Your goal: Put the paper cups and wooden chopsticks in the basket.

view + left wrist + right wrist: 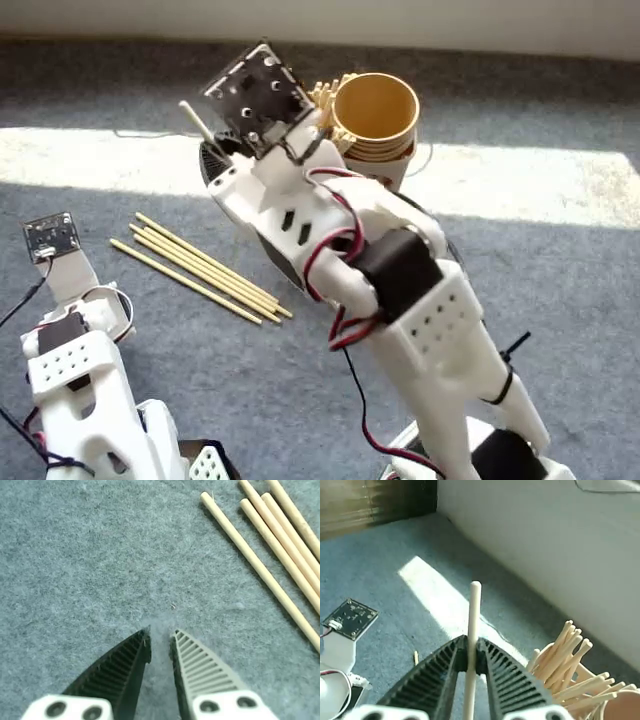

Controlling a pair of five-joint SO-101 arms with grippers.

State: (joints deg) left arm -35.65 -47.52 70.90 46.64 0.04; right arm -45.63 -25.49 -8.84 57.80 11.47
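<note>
My right gripper (471, 647) is shut on one wooden chopstick (474, 620), which stands up between its fingers. In the high view this chopstick (196, 120) sticks out left of the right arm's wrist, close to a stack of paper cups (377, 118) with a bundle of chopsticks (325, 95) beside it, on its left. The bundle (567, 662) also lies just beside my right gripper. Several loose chopsticks (205, 268) lie on the carpet between the arms. My left gripper (160, 634) hovers low over bare carpet, open by a narrow gap and holding nothing, with those chopsticks (272, 545) just off to one side.
Grey carpet (180, 380) covers the floor, crossed by a sunlit strip (90, 155). A light-coloured basket (272, 258) sits mostly hidden under the right arm (400, 280). The left arm (75, 360) stands at the lower left. A wall (560, 540) runs behind the cups.
</note>
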